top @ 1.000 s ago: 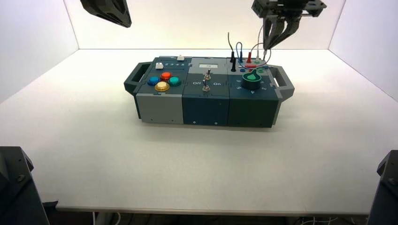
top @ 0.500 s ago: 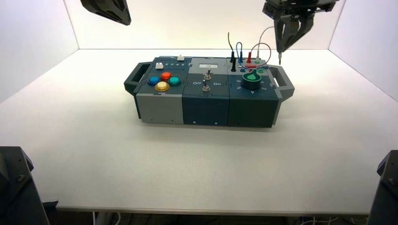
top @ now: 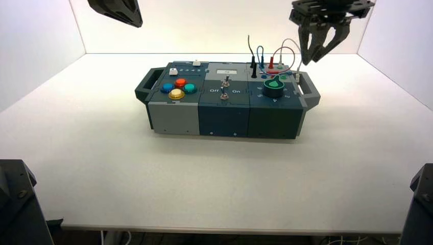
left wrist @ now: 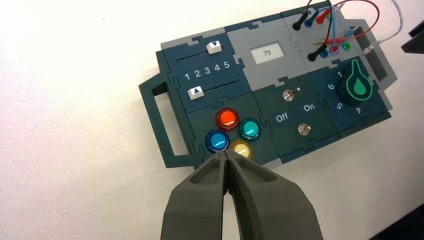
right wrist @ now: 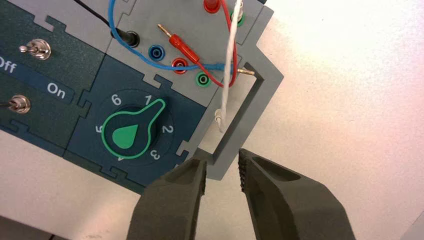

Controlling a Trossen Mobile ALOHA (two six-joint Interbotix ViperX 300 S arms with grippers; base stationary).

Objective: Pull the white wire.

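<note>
The white wire (top: pixel 297 66) arches over the back right of the box (top: pixel 224 117). In the right wrist view the wire (right wrist: pixel 229 60) runs from a plug by the green socket to a free plug end (right wrist: pixel 218 117) that hangs over the box's right handle (right wrist: pixel 245 120). That free end also shows in the left wrist view (left wrist: pixel 371 49). My right gripper (top: pixel 312 60) hovers open and empty above the right handle, clear of the wire; its own view shows the gap between its jaws (right wrist: pixel 222 172). My left gripper (top: pixel 117 10) is parked high at the far left, shut (left wrist: pixel 227 155).
A red wire (right wrist: pixel 231 40), a blue wire (right wrist: pixel 150 57) and a black wire (top: pixel 250 51) loop around the same sockets. A green knob (right wrist: pixel 131 134) sits in front of them. Two toggle switches (top: pixel 223 88), coloured buttons (top: pixel 177 88) and two sliders (left wrist: pixel 205 70) fill the rest of the box.
My right gripper carried the white wire's plug end to the right, then opened. The freed end has dropped onto the right handle.
</note>
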